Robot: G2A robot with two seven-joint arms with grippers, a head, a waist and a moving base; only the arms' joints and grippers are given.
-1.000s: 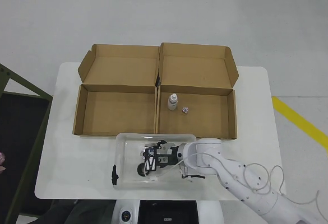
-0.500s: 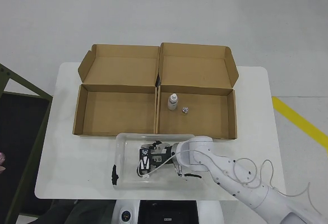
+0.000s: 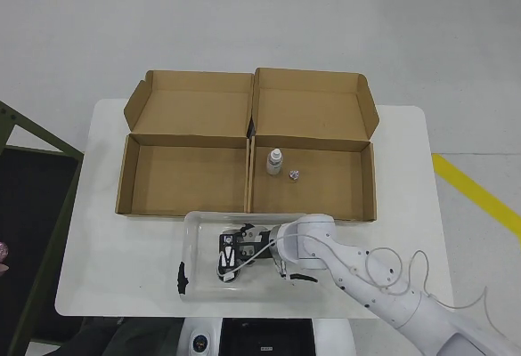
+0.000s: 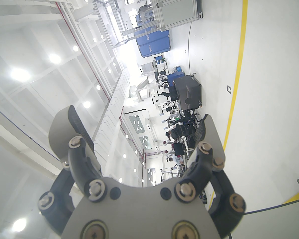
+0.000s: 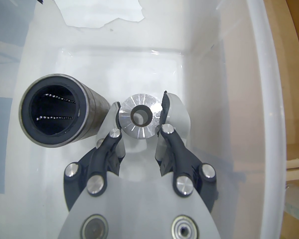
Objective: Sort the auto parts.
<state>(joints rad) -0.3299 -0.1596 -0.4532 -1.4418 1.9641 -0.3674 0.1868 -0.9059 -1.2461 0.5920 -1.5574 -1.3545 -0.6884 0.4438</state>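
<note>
— In the clear tub close to us, we see the right gripper squeezing a silver ring, just beside a dark tube.
— And the left gripper?
— Wide open, holding nothing. Farther back, a small bottle stands in the right box.

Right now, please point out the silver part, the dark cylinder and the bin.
silver part (image 5: pixel 140 132), right wrist view, flat face
dark cylinder (image 5: pixel 96 115), right wrist view, side
bin (image 5: pixel 271 100), right wrist view, rim

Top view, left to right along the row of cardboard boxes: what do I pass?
Left cardboard box → small white bottle → small metal part, the last two inside the right cardboard box.
</note>
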